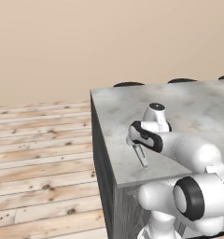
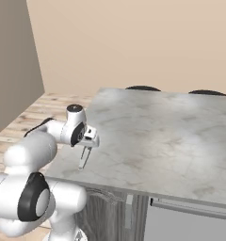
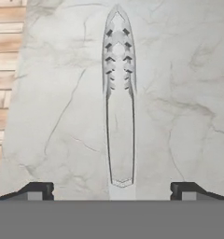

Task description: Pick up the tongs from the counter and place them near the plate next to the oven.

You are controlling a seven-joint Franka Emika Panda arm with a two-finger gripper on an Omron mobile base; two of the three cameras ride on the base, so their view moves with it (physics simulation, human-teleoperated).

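Note:
The silver-grey tongs (image 3: 119,102) lie flat on the light marbled counter (image 3: 179,116), their toothed tips pointing away from the hand. They rest near the counter's front left corner (image 1: 141,156), (image 2: 83,159). My gripper (image 3: 113,191) hovers just over their near end, open, its two dark fingertips (image 3: 37,190) far apart on either side and nothing between them touching. In the base views the hand (image 1: 134,143), (image 2: 89,144) points down at the counter (image 1: 188,112), (image 2: 157,127). The plate and the oven are out of view.
The counter's left edge and front edge run close to the tongs, with wooden floor (image 1: 39,154) beyond and below. Dark round shapes (image 1: 129,84), (image 2: 142,87) sit behind the far edge. A grey panel (image 2: 190,221) shows under the counter's front.

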